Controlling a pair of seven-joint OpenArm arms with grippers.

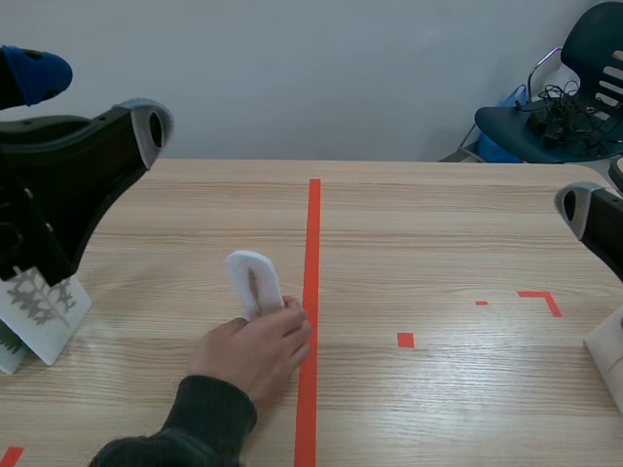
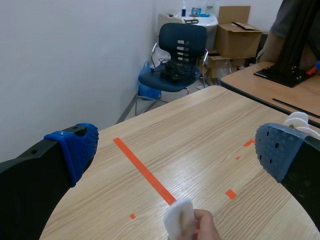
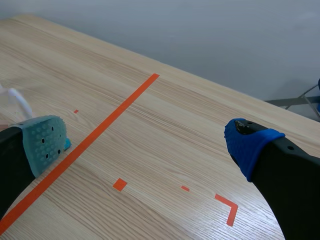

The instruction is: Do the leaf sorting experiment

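A person's hand [image 1: 255,352] comes in from the near edge of the table and holds a white oval piece [image 1: 253,280] with a brownish leaf on it, upright just left of the orange-red centre line. My left gripper [image 1: 92,97] hangs open high at the left, well away from it. In the left wrist view the same oval piece [image 2: 180,220] and hand [image 2: 206,231] lie below and ahead of the open left gripper [image 2: 175,150]. My right gripper [image 3: 145,145] is open over bare table; only one of its fingers [image 1: 581,207] shows in the scene view.
A white card printed with a grey leaf [image 1: 41,309] stands at the left edge under the left arm. A white object [image 1: 608,352] sits at the right edge. A dark blue chair [image 1: 565,107] stands beyond the wooden table [image 1: 438,224], with cardboard boxes [image 2: 237,37] behind it.
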